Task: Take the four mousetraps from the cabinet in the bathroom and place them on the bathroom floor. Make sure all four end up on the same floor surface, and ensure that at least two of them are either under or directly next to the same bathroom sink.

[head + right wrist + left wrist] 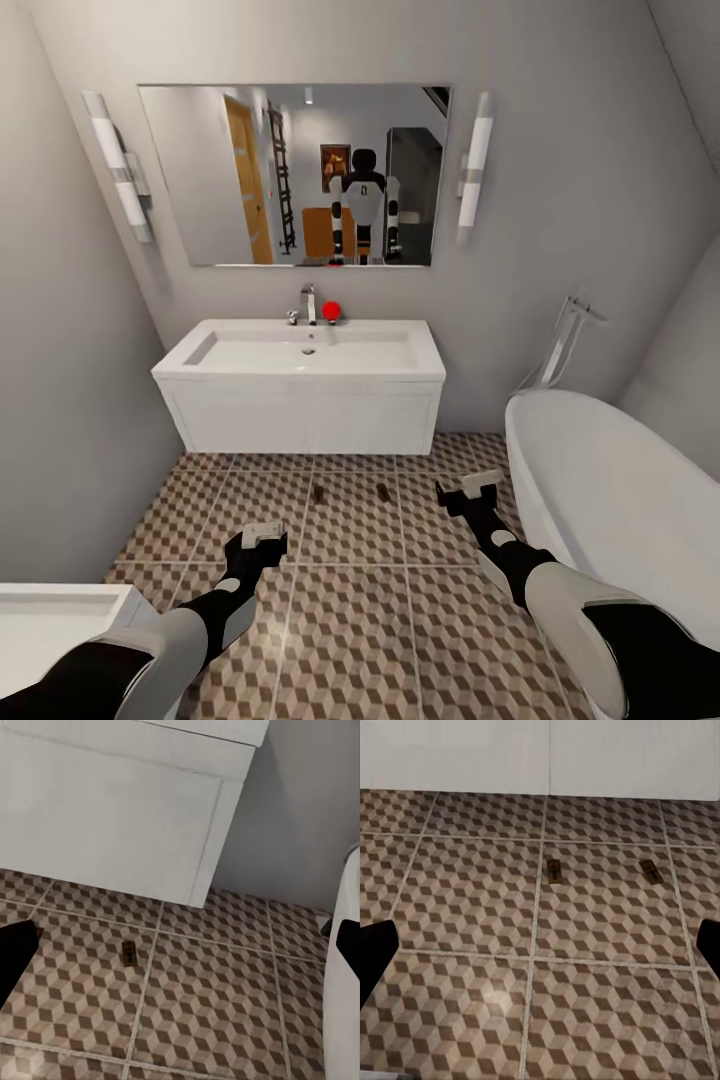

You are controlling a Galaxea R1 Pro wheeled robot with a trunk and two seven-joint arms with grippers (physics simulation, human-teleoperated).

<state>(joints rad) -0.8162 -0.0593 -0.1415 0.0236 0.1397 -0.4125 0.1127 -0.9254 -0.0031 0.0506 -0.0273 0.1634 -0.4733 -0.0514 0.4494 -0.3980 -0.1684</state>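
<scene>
fingers spread wide on both grippers, nothing held: left gripper (262, 535) and right gripper (480, 483) hover over the cube-patterned brown, beige and white tiled bathroom floor (350, 620). two small flat brown wooden mousetraps lie on the tiles just in front of the wide white rectangular sink (300, 350) on its wall-hung drawer unit: left mousetrap (318, 494), right mousetrap (383, 491), apart from each other. white oval bathtub (620, 500) stands at right. wall mirror (295, 175) hangs above the sink.
</scene>
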